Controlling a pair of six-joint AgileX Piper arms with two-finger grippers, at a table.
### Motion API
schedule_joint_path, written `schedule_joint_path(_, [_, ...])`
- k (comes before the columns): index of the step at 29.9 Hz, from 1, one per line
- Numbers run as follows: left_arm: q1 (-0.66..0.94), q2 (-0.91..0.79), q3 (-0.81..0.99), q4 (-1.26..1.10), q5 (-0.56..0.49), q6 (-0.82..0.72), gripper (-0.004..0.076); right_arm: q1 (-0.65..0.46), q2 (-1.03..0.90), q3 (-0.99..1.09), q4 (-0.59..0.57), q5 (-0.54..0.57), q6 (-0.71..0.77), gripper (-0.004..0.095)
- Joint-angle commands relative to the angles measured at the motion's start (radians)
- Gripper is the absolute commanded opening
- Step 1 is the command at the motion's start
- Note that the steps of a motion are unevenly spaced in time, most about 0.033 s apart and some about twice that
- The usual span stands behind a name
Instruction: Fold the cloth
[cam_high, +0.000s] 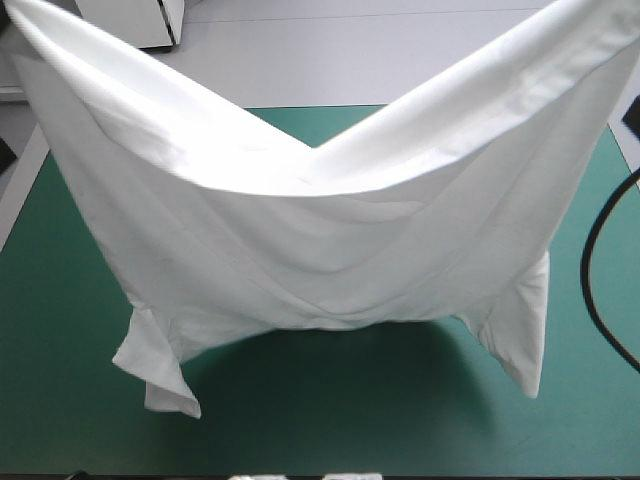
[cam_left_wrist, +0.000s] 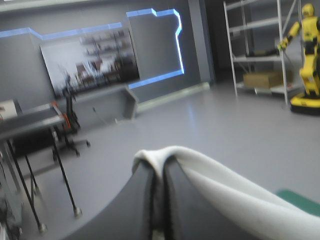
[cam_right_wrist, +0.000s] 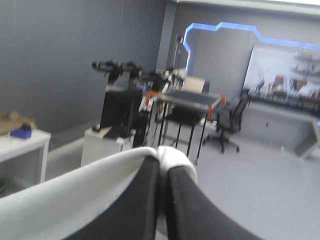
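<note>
Bright overhead light glares on the T-shirt (cam_high: 300, 250) toward the upper corners, its soft shadow darkening the surface (cam_high: 330, 400) at lower middle.

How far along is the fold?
Done: T-shirt lifted and stretched wide. In hand: left hand and right hand each shut on a raised corner; middle sags, sleeves dangle over the table. Left: lay it flat and fold; no fold shows yet.

No legible text, label, brand or number — any view.
</note>
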Motion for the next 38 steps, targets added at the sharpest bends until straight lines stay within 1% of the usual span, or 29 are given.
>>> schedule_joint_path(1, [-0.005, 0.027, -0.066, -0.011, -0.275, 0.039, -0.0009, 0.0, 0.019, -0.031, -0.01, -0.243, -0.015, -0.0009])
schedule_joint_path(3, [-0.005, 0.036, -0.066, -0.015, -0.324, 0.039, -0.0009, 0.0, 0.033, -0.032, -0.01, -0.283, -0.017, -0.0012])
schedule_joint_path(7, [-0.005, 0.066, -0.064, -0.018, -0.385, 0.061, -0.0009, 0.0, 0.067, -0.032, -0.006, -0.365, -0.048, -0.0013])
schedule_joint_path(11, [-0.005, 0.11, -0.064, -0.005, -0.511, 0.089, -0.0009, 0.0, 0.119, -0.032, -0.006, -0.475, -0.064, -0.0013])
schedule_joint_path(15, [-0.005, 0.191, -0.064, 0.007, -0.675, 0.141, -0.0009, 0.0, 0.197, -0.032, -0.015, -0.642, -0.084, -0.0013])
schedule_joint_path(17, [-0.003, 0.247, -0.064, 0.058, -0.782, 0.147, -0.0009, 0.0, 0.244, -0.032, -0.015, -0.728, -0.116, -0.0013])
schedule_joint_path(23, [0.012, 0.441, -0.074, 0.154, -1.098, 0.147, -0.0009, -0.018, 0.411, -0.038, -0.055, -0.948, -0.123, -0.0013])
schedule_joint_path(25, [0.052, 0.525, -0.105, 0.144, -1.196, 0.136, -0.0009, -0.03, 0.474, -0.063, -0.055, -1.019, -0.125, -0.0013])
schedule_joint_path(27, [0.089, 0.596, -0.159, 0.1, -1.278, 0.104, -0.0009, -0.045, 0.55, -0.114, -0.055, -1.052, -0.127, -0.0013])
schedule_joint_path(29, [0.13, 0.676, -0.244, 0.06, -1.357, 0.052, -0.0009, -0.061, 0.632, -0.194, -0.055, -1.111, -0.127, -0.0013])
schedule_joint_path(31, [0.169, 0.739, -0.345, 0.056, -1.358, -0.03, -0.0009, -0.064, 0.709, -0.298, -0.055, -1.162, -0.127, -0.0013])
schedule_joint_path(32, [0.192, 0.768, -0.389, 0.056, -1.341, -0.055, -0.0009, -0.07, 0.749, -0.355, -0.055, -1.155, -0.127, -0.0013])
schedule_joint_path(34, [0.229, 0.809, -0.443, 0.056, -1.291, -0.126, -0.0009, -0.073, 0.812, -0.448, -0.055, -1.097, -0.127, -0.0013])
schedule_joint_path(36, [0.251, 0.829, -0.449, 0.056, -1.246, -0.179, -0.0009, -0.073, 0.868, -0.506, -0.055, -1.024, -0.132, -0.0013])
schedule_joint_path(38, [0.265, 0.854, -0.449, 0.056, -1.162, -0.204, -0.0009, -0.073, 0.907, -0.522, -0.055, -0.962, -0.145, -0.0013])
